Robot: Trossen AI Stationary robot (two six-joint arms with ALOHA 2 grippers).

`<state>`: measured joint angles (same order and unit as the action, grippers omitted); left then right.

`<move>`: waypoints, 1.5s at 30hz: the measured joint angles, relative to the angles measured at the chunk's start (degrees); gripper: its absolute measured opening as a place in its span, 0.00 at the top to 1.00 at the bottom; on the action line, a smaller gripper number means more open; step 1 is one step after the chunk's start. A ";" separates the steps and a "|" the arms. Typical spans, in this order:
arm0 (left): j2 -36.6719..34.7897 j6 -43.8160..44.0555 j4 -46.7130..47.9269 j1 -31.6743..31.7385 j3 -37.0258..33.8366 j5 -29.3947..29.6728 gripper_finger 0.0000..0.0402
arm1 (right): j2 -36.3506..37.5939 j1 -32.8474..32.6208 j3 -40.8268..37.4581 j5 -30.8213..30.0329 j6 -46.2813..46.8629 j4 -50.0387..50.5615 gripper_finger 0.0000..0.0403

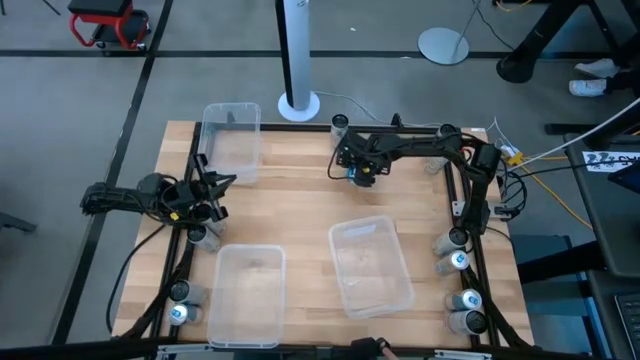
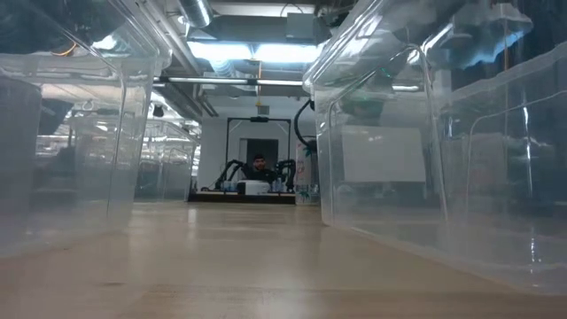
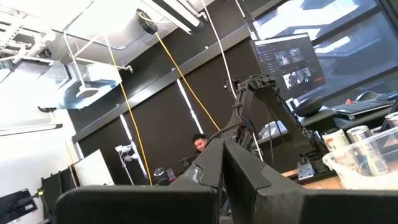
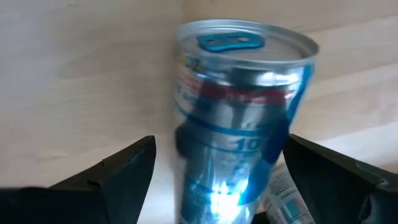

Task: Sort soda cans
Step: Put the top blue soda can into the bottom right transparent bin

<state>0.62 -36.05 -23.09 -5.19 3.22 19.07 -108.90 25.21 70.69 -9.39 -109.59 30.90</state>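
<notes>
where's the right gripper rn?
High view: the right gripper is over the table's far middle, between the far-left bin and the near-right bin. Right wrist view shows a silver can between its fingers.

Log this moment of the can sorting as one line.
task: sort soda cans | right gripper: shut on silver can, above table | left gripper: at left edge | bins: look empty
</notes>
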 joint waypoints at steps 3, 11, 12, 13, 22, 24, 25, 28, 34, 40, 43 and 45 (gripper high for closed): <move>0.02 0.00 0.00 0.00 0.00 0.00 0.99 | 0.00 0.04 -1.52 0.98 -0.37 -2.54 0.13; 0.00 0.02 0.00 -0.02 0.00 0.01 0.99 | -0.97 0.44 -1.96 2.20 -0.27 -3.98 0.14; 0.00 0.02 0.00 -0.01 0.00 0.00 0.99 | -1.30 0.44 -1.92 2.59 -0.29 -4.16 0.15; 0.00 0.00 0.00 -0.01 0.00 0.00 0.99 | -1.53 0.43 -1.83 2.49 -0.28 -4.08 0.17; 0.00 0.02 0.09 0.02 0.00 -0.01 0.99 | -2.90 0.12 -1.40 -0.55 1.47 -3.09 0.46; 0.00 0.02 0.09 0.02 0.00 0.00 0.99 | -2.62 -0.16 -0.78 -0.66 2.73 -2.18 0.46; 0.00 0.02 0.08 0.02 0.00 0.00 0.99 | -2.33 -0.21 -0.53 -0.70 3.08 -1.59 0.46; 0.00 0.02 0.09 0.02 0.00 0.00 0.99 | -0.53 -1.05 -0.26 -0.01 4.80 -0.20 0.46; 0.02 1.57 1.19 0.02 0.00 0.00 0.99 | 6.76 -2.79 0.24 0.64 7.85 1.12 0.46; 0.02 4.46 0.98 0.02 0.00 1.05 0.90 | 15.13 -4.76 0.20 2.49 11.49 1.13 0.46; 0.22 6.58 0.98 0.04 0.02 1.29 0.79 | 19.17 -5.86 0.20 4.01 13.45 1.07 0.46; 0.53 7.31 1.26 0.04 0.50 1.65 0.70 | 21.79 -6.46 0.22 5.51 14.95 0.16 0.46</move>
<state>1.16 -28.74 -21.83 -5.15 3.73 20.72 -87.11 18.75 70.91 -3.88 -94.64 31.06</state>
